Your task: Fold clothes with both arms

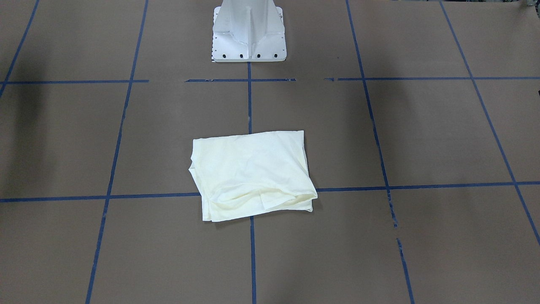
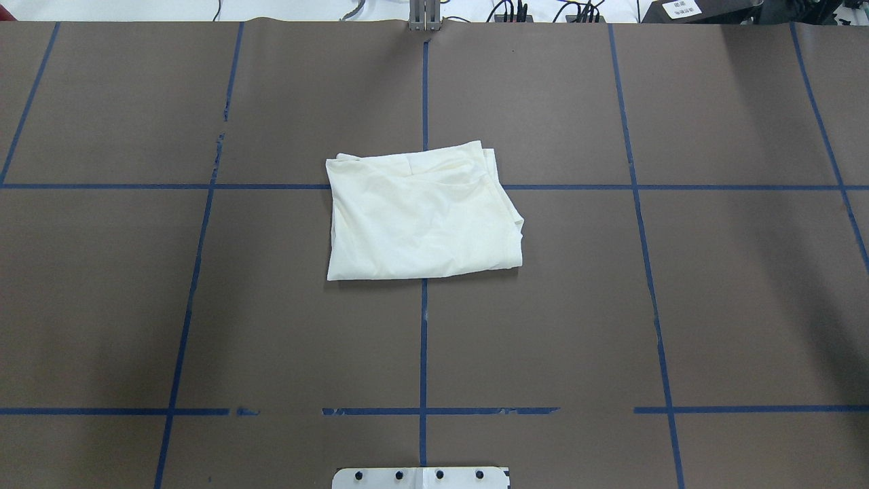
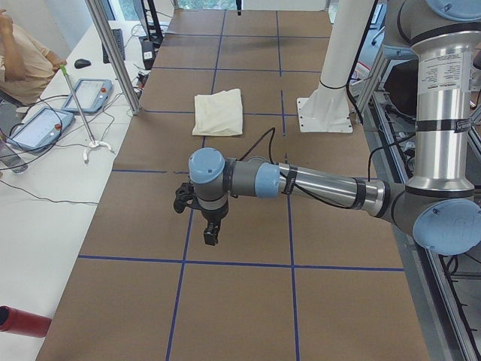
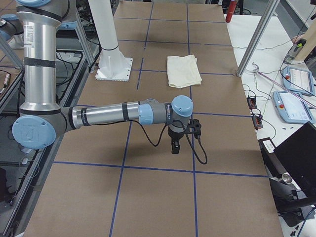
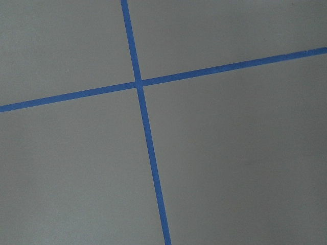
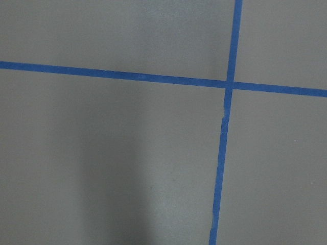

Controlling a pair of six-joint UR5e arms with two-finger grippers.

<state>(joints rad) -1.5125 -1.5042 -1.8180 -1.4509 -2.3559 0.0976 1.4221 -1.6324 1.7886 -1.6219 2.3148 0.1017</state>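
Observation:
The cream T-shirt (image 1: 253, 175) lies folded into a rough rectangle at the table's middle, plain side up; no print shows. It also shows in the overhead view (image 2: 424, 210) and both side views (image 3: 219, 112) (image 4: 183, 71). The left gripper (image 3: 211, 236) hangs over the brown table far from the shirt, seen only in the left side view. The right gripper (image 4: 175, 147) hangs likewise at the other end, seen in the right side view and at the top edge of the left one. I cannot tell whether either is open or shut. Neither touches the shirt. The wrist views show only table and blue tape.
The white pedestal base (image 1: 249, 31) stands behind the shirt. The brown table (image 2: 204, 305) carries a blue tape grid. Beside the table, teach pendants (image 3: 37, 128) and cables lie on a white bench; a person (image 3: 22, 64) sits there. A metal post (image 4: 254, 42) stands at the table's edge.

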